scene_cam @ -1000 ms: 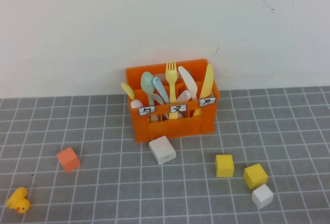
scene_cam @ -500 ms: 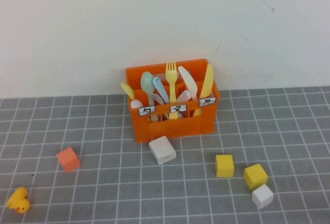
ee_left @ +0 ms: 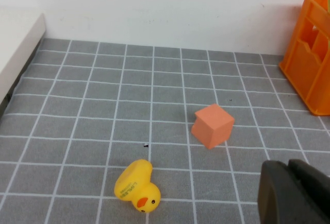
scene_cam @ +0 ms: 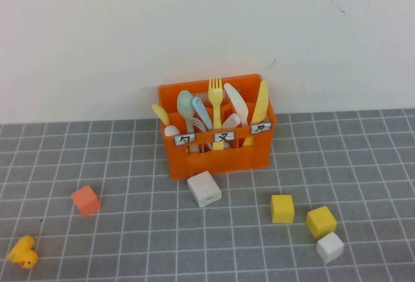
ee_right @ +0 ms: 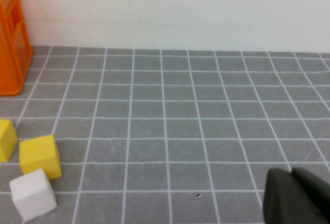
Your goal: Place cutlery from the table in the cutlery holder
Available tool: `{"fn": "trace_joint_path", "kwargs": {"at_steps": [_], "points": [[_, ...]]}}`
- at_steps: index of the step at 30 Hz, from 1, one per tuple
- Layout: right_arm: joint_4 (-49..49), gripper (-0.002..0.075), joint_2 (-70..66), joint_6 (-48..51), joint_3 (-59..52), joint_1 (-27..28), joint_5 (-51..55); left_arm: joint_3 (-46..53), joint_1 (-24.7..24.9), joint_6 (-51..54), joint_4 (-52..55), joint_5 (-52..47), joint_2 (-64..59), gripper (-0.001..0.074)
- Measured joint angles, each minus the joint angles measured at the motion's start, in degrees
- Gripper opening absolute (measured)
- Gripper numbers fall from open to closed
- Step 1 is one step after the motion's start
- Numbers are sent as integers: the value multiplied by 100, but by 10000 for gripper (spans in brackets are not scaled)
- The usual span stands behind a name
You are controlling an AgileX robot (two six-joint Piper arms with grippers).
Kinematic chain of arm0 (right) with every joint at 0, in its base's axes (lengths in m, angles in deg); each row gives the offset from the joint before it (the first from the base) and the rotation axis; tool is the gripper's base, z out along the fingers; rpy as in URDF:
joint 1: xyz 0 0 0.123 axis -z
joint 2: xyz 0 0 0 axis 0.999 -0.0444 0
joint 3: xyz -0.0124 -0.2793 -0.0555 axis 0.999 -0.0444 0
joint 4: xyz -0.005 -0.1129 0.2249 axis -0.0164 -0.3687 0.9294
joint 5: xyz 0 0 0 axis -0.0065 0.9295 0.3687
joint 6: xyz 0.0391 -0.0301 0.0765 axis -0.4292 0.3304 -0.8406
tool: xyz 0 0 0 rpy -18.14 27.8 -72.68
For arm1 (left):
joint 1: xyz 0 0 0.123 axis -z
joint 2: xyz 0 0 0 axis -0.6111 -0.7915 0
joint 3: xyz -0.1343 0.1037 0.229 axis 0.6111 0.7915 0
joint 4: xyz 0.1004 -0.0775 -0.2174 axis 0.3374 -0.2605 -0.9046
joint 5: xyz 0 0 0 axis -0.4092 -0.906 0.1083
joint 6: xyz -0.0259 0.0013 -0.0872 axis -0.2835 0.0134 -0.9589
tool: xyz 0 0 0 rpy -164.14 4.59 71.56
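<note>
Neither arm is seen in the high view. The left gripper (ee_left: 296, 193) is shown only as a dark tip at the edge of its own wrist view, held low above the table (ee_left: 103, 105) with its jaws closed on nothing. It is parked near an orange-pink cube (ee_left: 212, 126) and a yellow toy duck (ee_left: 137, 186) lying on its side. The right gripper (ee_right: 299, 198) is likewise seen only as a dark tip in its wrist view, low over the grey tiles, jaws shut and empty, with a yellow cube (ee_right: 40, 155) and a white cube (ee_right: 32, 193) well off to one side.

The cutlery holder (scene_cam: 217, 155) is placed against the white wall, its three labels turned toward the robot. The pale yellow fork (scene_cam: 216, 100) is stood upright in the middle compartment, long axis near vertical, tines pointed up. The light blue utensil (scene_cam: 201, 113) is set just left of it, rounded end up, leaned slightly to the left; which compartment it sits in cannot be told. A mint-green spoon (scene_cam: 186, 105) and a white knife (scene_cam: 235, 102) are also stood in the holder.

A white block (scene_cam: 204, 188) is set just in front of the holder.
</note>
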State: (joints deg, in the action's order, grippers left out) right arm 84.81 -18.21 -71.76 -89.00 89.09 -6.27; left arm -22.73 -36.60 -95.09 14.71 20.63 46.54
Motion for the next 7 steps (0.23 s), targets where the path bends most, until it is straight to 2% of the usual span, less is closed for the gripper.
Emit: {"fn": "trace_joint_path", "kwargs": {"at_steps": [7], "points": [[0,-1,0,-34,0,0,0,0,0,0,0,0,0,-1]]}}
